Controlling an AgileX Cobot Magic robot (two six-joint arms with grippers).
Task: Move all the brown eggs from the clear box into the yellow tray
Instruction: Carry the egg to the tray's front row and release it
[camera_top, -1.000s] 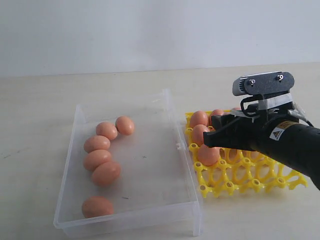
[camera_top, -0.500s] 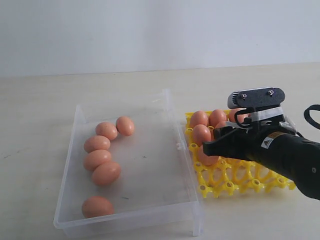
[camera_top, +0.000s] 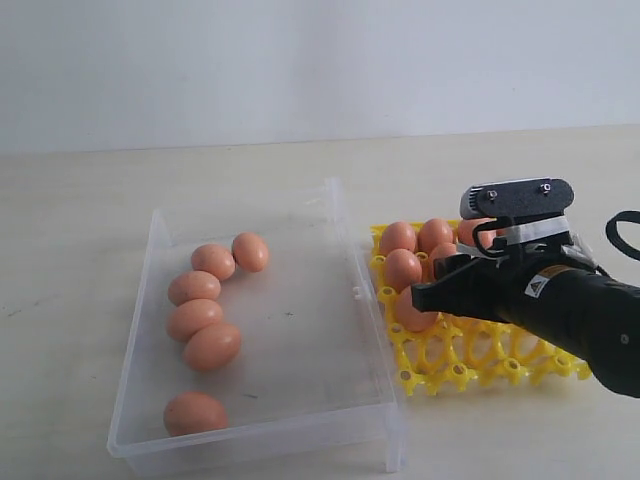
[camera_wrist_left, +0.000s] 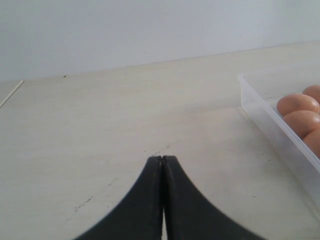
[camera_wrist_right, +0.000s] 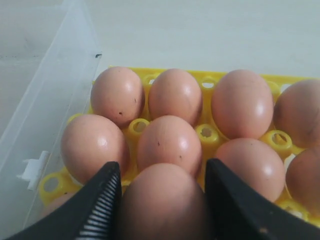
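The right hand (camera_wrist_right: 161, 172) is grasping one egg (camera_wrist_right: 162, 210) between its two ridged fingers (camera_wrist_right: 102, 205), low over the tray (camera_top: 470, 352), one column in from the edge nearest the box (camera_top: 300, 300). In the right wrist view the held egg is sitting just in front of the filled rows, with a seated egg close on either side of the fingers.

From where I'm standing, this is the setting-down step, and the tight spot is those neighbours. The hand should be coming straight down so the egg's blunt end is settling into an open cup between the yellow posts (camera_wrist_right: 207, 133), not riding up on a post or on another shell. The fingers should be parting only once the egg is resting in the cup, and only a little, since a wide opening looks likely to nudge the eggs beside them. Then a straight lift, no sideways drag.

Six eggs (camera_top: 212, 346) are lying in the box, mostly along its far-left side, waiting for their turn.

The left hand (camera_wrist_left: 162, 200) is clenched on nothing, over the bare table (camera_wrist_left: 100, 125) just beside the box wall.
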